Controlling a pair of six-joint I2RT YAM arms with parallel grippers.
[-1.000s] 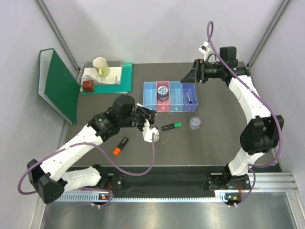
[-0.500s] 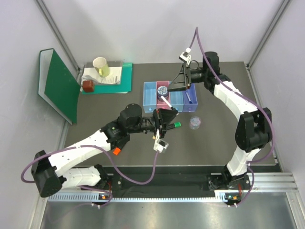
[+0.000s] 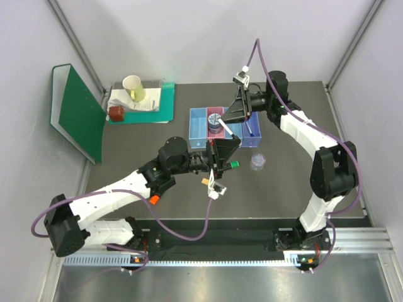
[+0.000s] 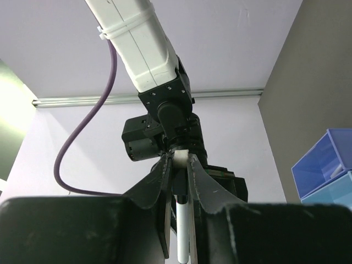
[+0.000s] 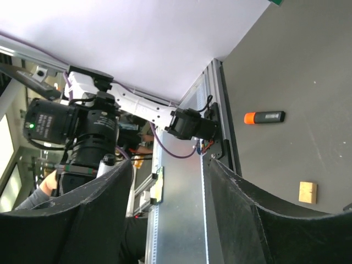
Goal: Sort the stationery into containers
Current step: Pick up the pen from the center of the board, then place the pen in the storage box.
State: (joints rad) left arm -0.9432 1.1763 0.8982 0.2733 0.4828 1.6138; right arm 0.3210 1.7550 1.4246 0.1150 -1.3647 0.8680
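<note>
L claw tight on white pen (plain in L wrist cam) – R claw agape

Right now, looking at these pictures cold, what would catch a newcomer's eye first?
The left gripper and right gripper meet nearly tip to tip over the row of coloured bins toward the table's back. The left's jaws pinch a slim white pen; the right's stand open and empty.

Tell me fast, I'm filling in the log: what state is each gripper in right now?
Left gripper: shut on a slim white pen.
Right gripper: open, nothing between its fingers.
</note>
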